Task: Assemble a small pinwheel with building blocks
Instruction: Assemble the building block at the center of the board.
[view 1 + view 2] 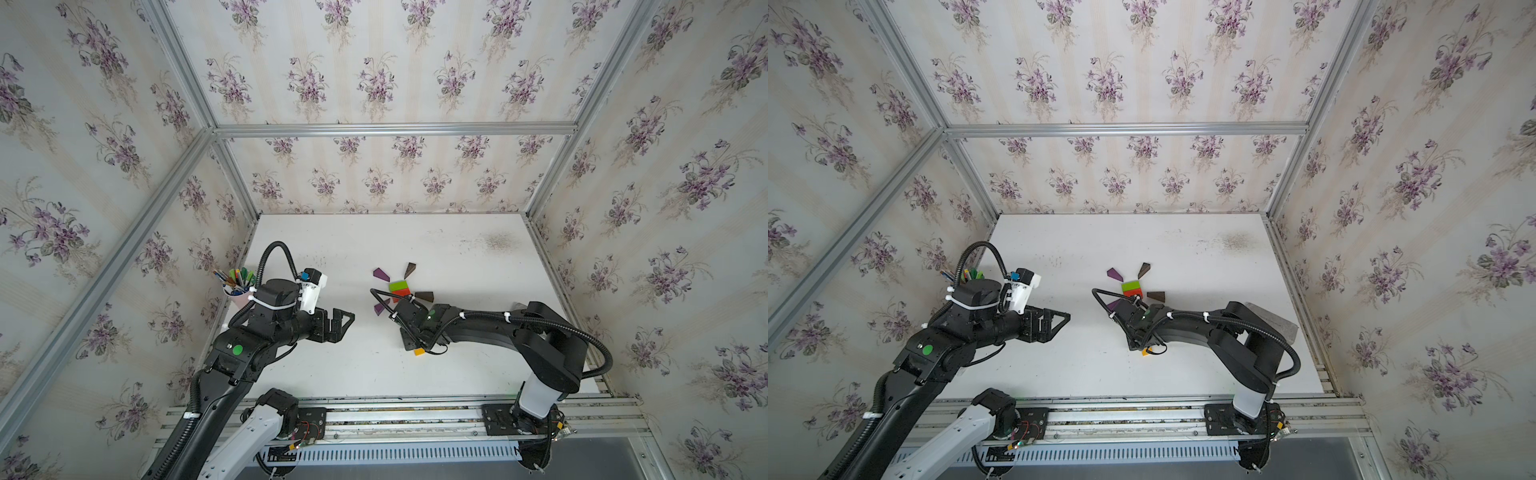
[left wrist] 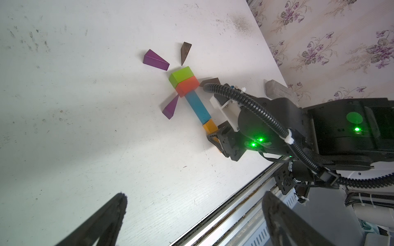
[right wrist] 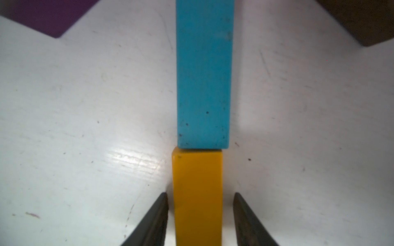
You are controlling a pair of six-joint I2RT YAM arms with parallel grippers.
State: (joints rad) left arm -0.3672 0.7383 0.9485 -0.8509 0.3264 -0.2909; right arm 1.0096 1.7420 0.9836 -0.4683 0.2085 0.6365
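Stick laid, I reckon: right pincer (image 3: pixel 199 193) open astride orange bar (image 3: pixel 197 170), at six o'clock of blue bar (image 3: pixel 203 74); left pincer (image 1: pixel 343 323) open. Next, I lift clear.

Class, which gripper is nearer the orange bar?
Right. The right gripper straddles the orange bar, jaws just off its sides; the left gripper hangs open, well apart.

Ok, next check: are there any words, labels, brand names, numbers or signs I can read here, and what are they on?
No text is readable in any view.
building blocks: plain painted faces, no print.
pens in the pink cup: any print is too small to read.
round green sticker: a blank dot.
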